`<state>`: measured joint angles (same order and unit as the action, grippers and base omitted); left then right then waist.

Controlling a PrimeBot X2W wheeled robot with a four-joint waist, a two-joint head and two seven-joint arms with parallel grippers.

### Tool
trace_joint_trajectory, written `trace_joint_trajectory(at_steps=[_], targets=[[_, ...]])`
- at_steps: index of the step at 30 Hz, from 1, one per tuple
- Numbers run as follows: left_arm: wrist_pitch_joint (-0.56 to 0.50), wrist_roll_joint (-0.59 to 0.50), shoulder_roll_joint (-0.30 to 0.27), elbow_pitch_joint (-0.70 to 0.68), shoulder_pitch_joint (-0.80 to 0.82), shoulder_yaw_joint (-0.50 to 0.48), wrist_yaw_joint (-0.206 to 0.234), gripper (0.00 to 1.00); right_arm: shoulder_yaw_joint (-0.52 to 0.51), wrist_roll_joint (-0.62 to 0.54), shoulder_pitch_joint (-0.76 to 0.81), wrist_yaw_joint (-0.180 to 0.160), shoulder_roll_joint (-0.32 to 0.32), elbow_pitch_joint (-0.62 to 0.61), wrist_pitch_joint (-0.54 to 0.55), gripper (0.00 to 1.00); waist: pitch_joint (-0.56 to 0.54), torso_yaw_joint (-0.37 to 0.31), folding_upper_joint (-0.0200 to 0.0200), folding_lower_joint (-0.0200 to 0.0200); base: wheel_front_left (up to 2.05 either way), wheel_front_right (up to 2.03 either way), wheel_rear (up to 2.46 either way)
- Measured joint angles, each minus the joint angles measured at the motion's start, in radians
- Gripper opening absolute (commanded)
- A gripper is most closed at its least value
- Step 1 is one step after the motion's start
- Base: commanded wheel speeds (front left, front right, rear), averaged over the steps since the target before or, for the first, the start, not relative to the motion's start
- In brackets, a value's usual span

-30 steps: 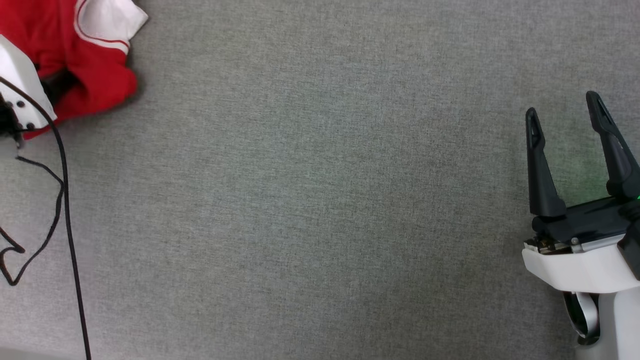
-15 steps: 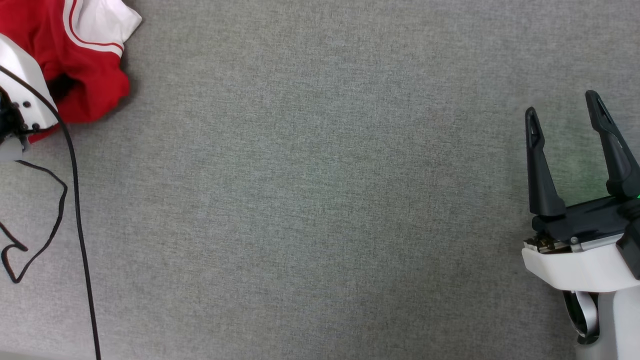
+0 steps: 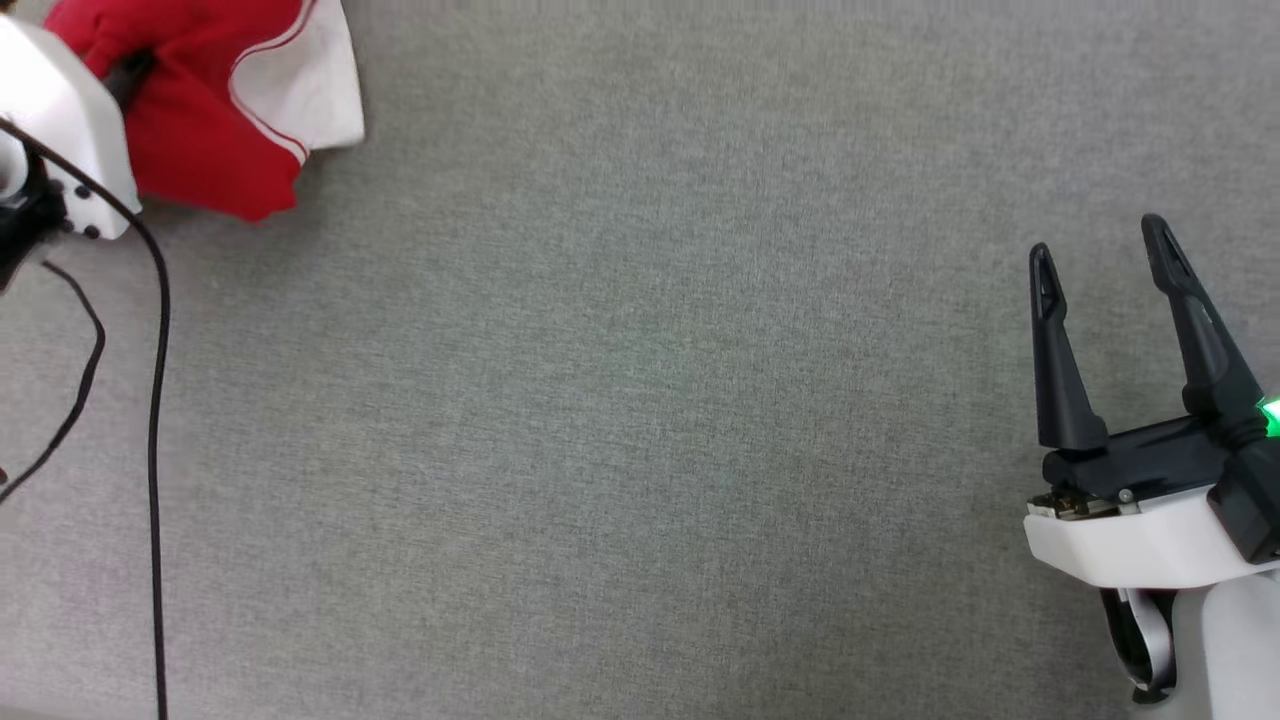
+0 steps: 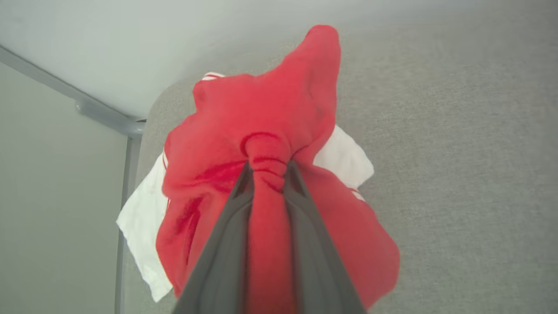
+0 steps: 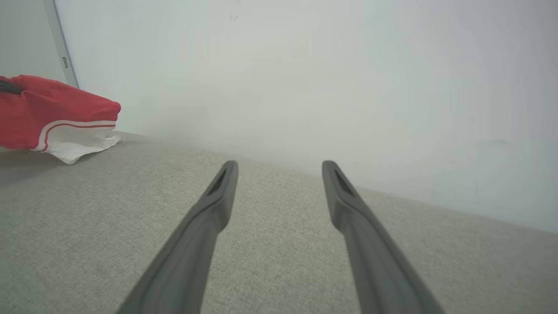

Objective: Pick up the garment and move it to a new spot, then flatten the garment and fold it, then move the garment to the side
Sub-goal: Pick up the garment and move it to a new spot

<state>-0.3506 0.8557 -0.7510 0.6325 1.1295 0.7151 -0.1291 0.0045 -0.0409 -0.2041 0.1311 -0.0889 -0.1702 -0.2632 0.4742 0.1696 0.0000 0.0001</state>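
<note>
**Left claw** (image 4: 267, 168): narrowed onto a twisted fold of red cloth that runs down between its two fingers. It is holding the garment (image 4: 279, 100).

**Garment:** red with white sleeves, bunched in a loose lump around and beyond the left claw's tips. White cloth spills out on either side of the fingers. No print shows. In the right wrist view its lowest white edge sits at or just above the tabletop (image 3: 640, 400); whether it hangs free cannot be told.

**Cable** (image 3: 155, 400): black, trailing from beside the left claw's pale housing and down across the tabletop.

**Tabletop:** grey woven cover, spanning the stretch between the two claws. The left claw and its load are near a rounded corner of it.

**Right claw** (image 3: 1097, 236): fingers spread wide with nothing between them. It is over the tabletop, well apart from the garment.

**Progress, as judged:**
- Pick-up: the grip is taken and the lift looks under way.
- Move to a new spot: not yet done, as the garment is at the corner.
- Flattening: not yet done, as the cloth is crumpled.
- Folding: not yet done, as no neat fold is present.
- Move to the side: not yet done.
</note>
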Motion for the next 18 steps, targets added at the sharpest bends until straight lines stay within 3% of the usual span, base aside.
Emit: trace_joint_trajectory(at_steps=[10, 18], targets=[[0.049, -0.045, -0.018, -0.223, 0.073, 0.138, 0.000, 0.00, -0.012, 0.015, 0.021, 0.000, 0.025, 0.014, 0.000, 1.00, -0.096, -0.030, 0.0000, -0.0001, 0.00, 0.00, 0.00], [0.052, -0.065, 0.034, -0.361, 0.114, 0.236, 0.000, 0.00, -0.025, 0.032, 0.038, 0.000, 0.035, 0.015, 0.000, 1.00, -0.138, -0.114, 0.0000, -0.0001, 0.00, 0.00, 0.00]])
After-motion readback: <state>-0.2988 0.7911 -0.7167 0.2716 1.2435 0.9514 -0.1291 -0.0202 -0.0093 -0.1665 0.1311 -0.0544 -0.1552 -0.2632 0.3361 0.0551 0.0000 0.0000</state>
